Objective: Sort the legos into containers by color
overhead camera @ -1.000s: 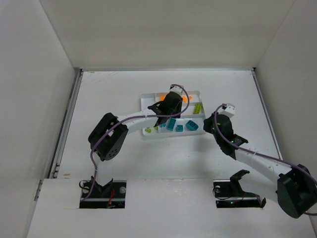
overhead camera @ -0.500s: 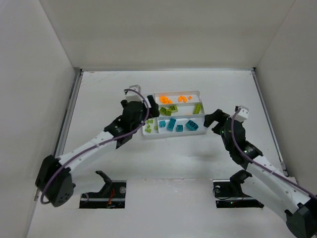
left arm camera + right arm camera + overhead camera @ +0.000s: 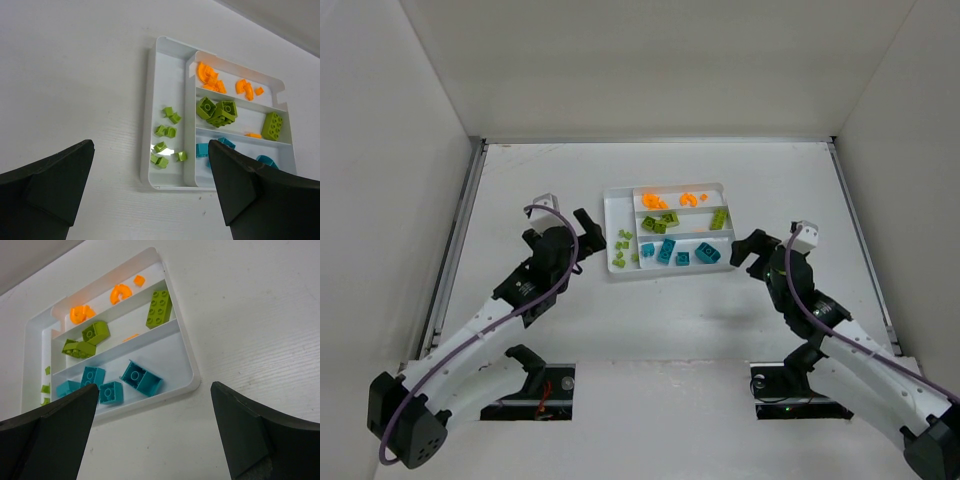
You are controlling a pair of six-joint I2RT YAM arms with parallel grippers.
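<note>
Nearest, both arms reach out from the near edge of the white table (image 3: 660, 320), and both end effectors stand wide apart with nothing between the fingers. The left gripper (image 3: 578, 240) (image 3: 151, 145) hovers just off the left side of the white tray (image 3: 612, 205) (image 3: 162, 75) (image 3: 170, 355). The right gripper (image 3: 745, 250) (image 3: 155, 385) hovers just off the tray's near right corner; neither touches it. All the legos lie inside the tray, which sits a little beyond the grippers near the middle of the table. Its nearest long section holds the teal bricks (image 3: 680, 253) (image 3: 141, 378), about four in a loose row. The middle long section holds the larger lime green bricks (image 3: 660, 222) (image 3: 216, 111) (image 3: 159, 307), a cluster at its left end and one flat brick at its right end. One small orange piece (image 3: 254, 135) (image 3: 131, 337) lies among them, close to the divider. The farthest long section holds the orange pieces (image 3: 655, 202) (image 3: 210, 80) (image 3: 80, 313), in two small groups. Along the tray's left end, the narrow section holds a scatter of small lime green pieces (image 3: 622, 250) (image 3: 165, 132), mostly in its nearer half.
</note>
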